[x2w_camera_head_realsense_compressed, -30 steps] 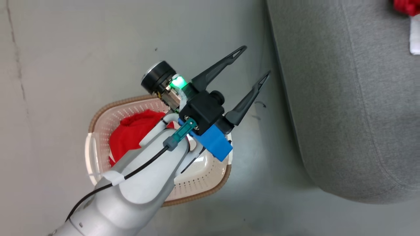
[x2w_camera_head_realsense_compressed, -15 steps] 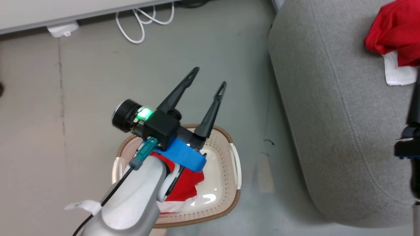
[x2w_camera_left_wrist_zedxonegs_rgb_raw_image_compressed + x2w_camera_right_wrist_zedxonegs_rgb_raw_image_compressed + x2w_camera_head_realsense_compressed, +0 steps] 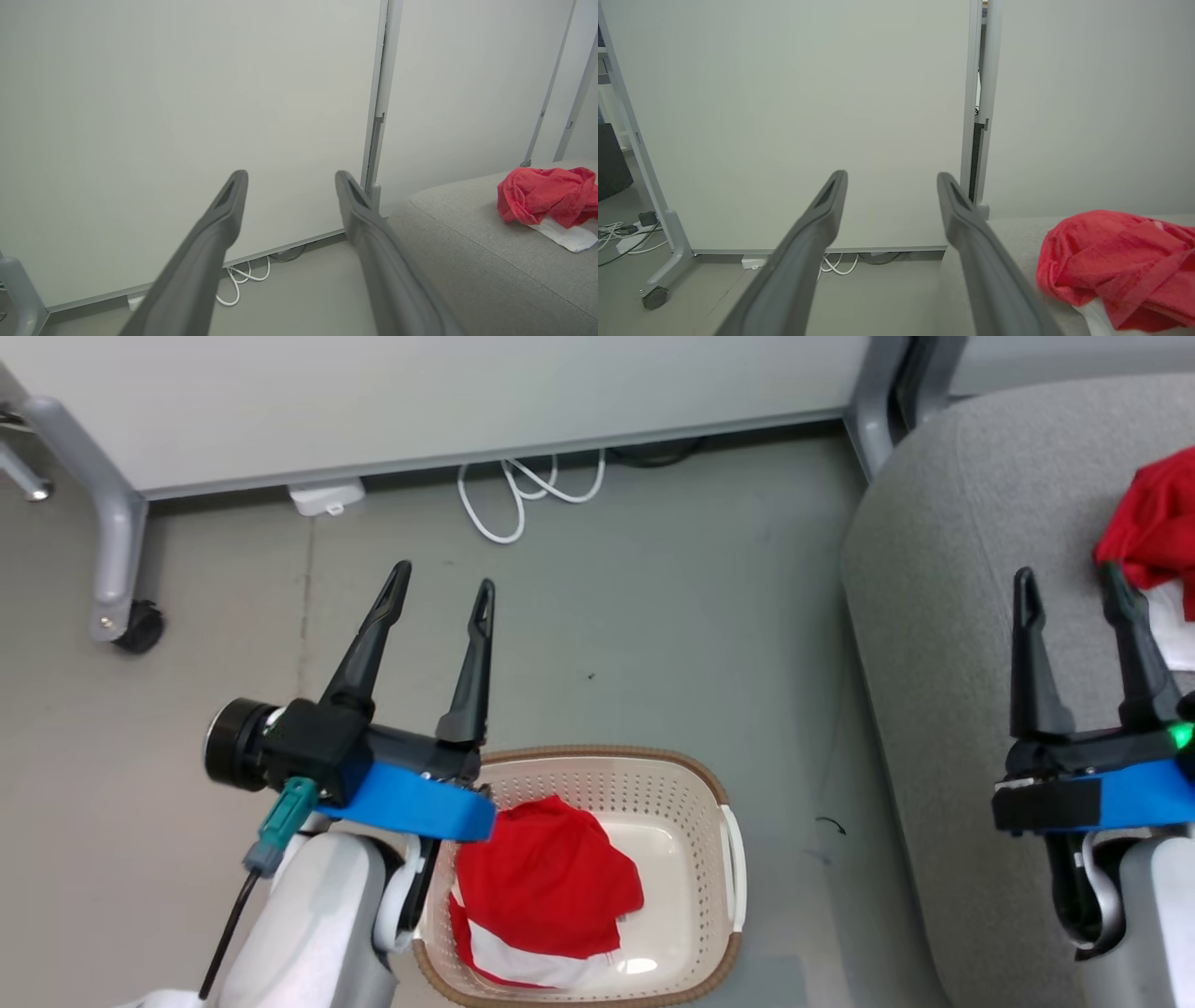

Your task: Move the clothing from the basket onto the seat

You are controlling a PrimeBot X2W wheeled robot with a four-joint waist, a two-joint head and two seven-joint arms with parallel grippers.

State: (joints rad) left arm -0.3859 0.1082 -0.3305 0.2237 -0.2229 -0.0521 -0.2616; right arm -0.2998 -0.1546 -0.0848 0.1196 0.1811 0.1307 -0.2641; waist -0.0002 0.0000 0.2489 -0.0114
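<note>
A cream basket (image 3: 691, 782) with a brown rim stands on the floor at the bottom of the head view. One red and white piece of clothing (image 3: 546, 887) lies crumpled inside it. A second red garment (image 3: 1153, 527) (image 3: 546, 196) (image 3: 1115, 268) lies on the grey seat (image 3: 962, 616) (image 3: 467, 252) at the right. My left gripper (image 3: 443, 586) (image 3: 289, 179) hangs open and empty above the floor, just left of the basket. My right gripper (image 3: 1069, 581) (image 3: 891, 182) is open and empty over the seat, left of the garment there.
A pale wheeled partition panel (image 3: 448, 392) (image 3: 784, 116) runs along the back, its grey leg and castor (image 3: 121, 616) at the left. White cables (image 3: 523, 495) and a white plug block (image 3: 327, 497) lie on the floor at its foot.
The head camera has tilted up, bringing the partition and my right gripper into the picture. My left gripper has swung from over the basket to its left, fingers now pointing up.
</note>
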